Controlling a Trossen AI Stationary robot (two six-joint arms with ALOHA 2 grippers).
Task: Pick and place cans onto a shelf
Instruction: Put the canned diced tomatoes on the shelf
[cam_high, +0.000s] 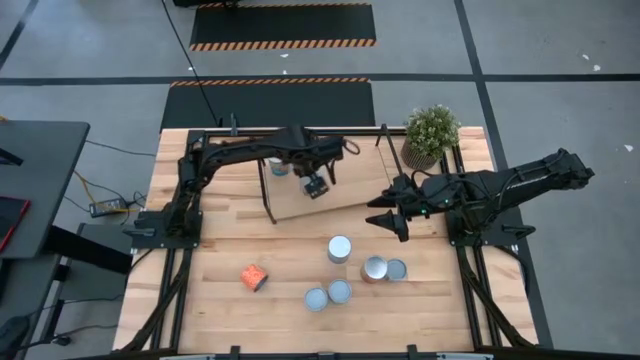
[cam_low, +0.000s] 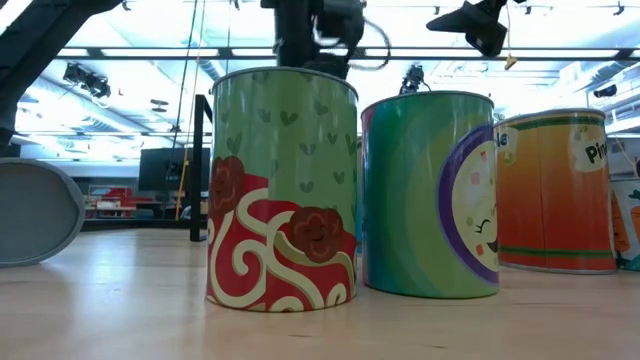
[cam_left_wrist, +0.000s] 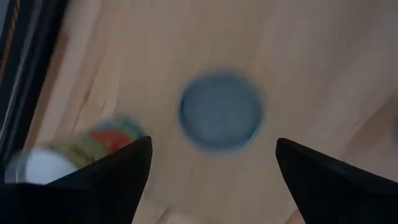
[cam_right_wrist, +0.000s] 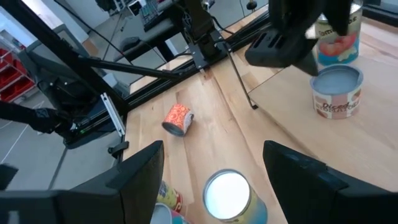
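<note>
Wooden surface (cam_high: 220, 300) holds grey-topped cans (cam_high: 340, 249); two on shelf (cam_high: 345, 195) under open left hand (cam_high: 316, 187); right hand (cam_high: 385, 222) empty, parted.

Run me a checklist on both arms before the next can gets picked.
1. Left gripper open and empty: ok, it hangs over the shelf.
2. Shelf can below it upright and clear of the fingers: ok.
3. Right gripper open and empty: ok.
4. Upright can lined up below the right gripper: not ok.
5. All table cans upright: not ok, the orange can lies on its side.
6. Clearance between the two arms: ok.
</note>
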